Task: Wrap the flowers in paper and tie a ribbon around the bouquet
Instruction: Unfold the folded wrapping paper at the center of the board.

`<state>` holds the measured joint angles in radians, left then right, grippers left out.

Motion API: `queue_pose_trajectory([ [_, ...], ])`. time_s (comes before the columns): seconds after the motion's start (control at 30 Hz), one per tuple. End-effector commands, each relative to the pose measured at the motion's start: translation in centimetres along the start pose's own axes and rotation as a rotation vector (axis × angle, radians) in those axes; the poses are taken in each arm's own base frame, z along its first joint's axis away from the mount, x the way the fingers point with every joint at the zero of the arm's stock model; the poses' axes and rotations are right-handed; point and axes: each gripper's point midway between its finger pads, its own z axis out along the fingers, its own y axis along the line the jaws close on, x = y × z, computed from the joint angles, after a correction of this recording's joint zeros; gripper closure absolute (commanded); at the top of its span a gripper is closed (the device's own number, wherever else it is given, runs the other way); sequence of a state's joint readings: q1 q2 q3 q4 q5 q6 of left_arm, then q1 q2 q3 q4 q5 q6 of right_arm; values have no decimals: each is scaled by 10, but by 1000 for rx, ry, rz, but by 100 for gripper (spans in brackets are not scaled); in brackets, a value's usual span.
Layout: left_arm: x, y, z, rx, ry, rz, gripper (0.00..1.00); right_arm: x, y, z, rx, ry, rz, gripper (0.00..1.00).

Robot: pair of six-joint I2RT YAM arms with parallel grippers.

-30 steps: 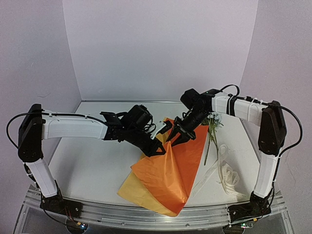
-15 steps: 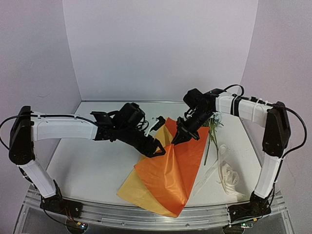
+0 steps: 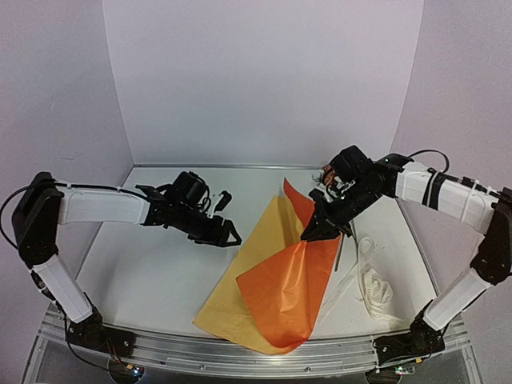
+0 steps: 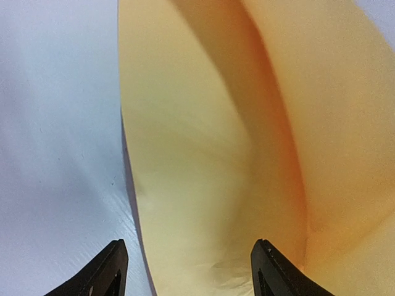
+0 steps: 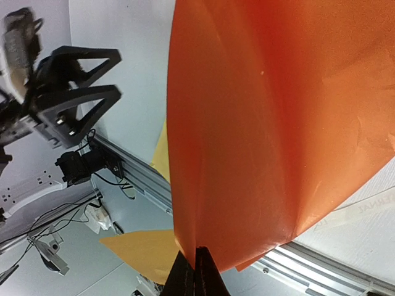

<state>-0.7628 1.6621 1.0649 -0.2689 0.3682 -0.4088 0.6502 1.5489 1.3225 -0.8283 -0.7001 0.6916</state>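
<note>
The paper [image 3: 240, 280] lies in the middle of the table with its yellow face up. Its right part is lifted and folded over, showing orange [image 5: 265, 123]. My right gripper [image 3: 310, 233] is shut on the raised orange edge, fingertips [image 5: 197, 274] pinched together on it. My left gripper [image 3: 230, 218] stands open just left of the paper, nothing between its fingers [image 4: 108, 271], the yellow sheet [image 4: 216, 154] ahead of it. Of the flowers, a thin stem [image 3: 340, 258] shows under the right arm and some reddish heads behind the gripper. The cream ribbon [image 3: 374, 284] lies bunched at the right.
The white table [image 3: 144, 264] is walled at the back and on both sides. An aluminium rail [image 3: 240, 352] runs along the near edge. The left arm's frame [image 5: 68, 80] shows in the right wrist view.
My left gripper has opened, let go of the paper and drawn back to the left. My right gripper has shut on the orange edge and pulled it up and to the right.
</note>
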Motion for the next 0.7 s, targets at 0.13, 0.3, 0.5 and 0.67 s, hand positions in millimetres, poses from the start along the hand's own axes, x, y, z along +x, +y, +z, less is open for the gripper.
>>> queue_pose_trajectory([
  [0.13, -5, 13, 49, -27, 109, -30, 24, 11, -15, -15, 7, -113, -77, 100],
  [0.3, -4, 14, 67, -3, 152, -51, 22, 16, -23, -15, 20, -123, -72, 100],
  [0.5, 3, 18, 78, -5, 206, -96, 27, 18, -29, -14, 31, -127, -68, 100],
  [0.67, 11, 22, 83, -10, 233, -110, 30, 19, -30, -14, 34, -126, -69, 100],
])
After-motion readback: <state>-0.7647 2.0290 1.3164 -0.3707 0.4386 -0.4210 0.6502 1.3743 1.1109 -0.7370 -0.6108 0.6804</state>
